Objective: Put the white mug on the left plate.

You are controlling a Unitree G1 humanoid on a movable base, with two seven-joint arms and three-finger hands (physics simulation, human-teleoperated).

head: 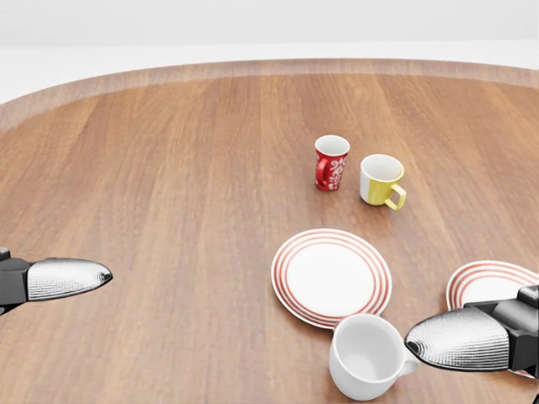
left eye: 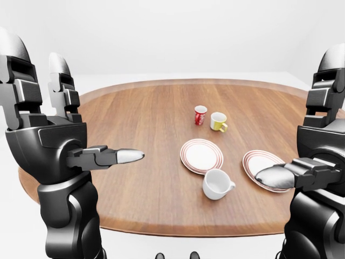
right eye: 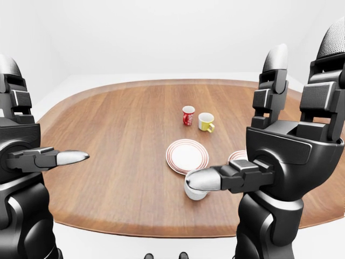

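The white mug stands upright on the wooden table, low in the head view, handle pointing right. It sits just below the left plate, a white plate with red rings, without resting on it. My left hand is raised at the left of the left-eye view, open and empty, well left of the mug. My right hand is raised at the right, also open and empty. Its thumb shows just right of the mug and partly covers the mug in the right-eye view.
A second red-ringed plate lies at the right, partly behind my right thumb. A red patterned mug and a yellow mug stand side by side above the plates. The table's near edge runs along the bottom of the eye views.
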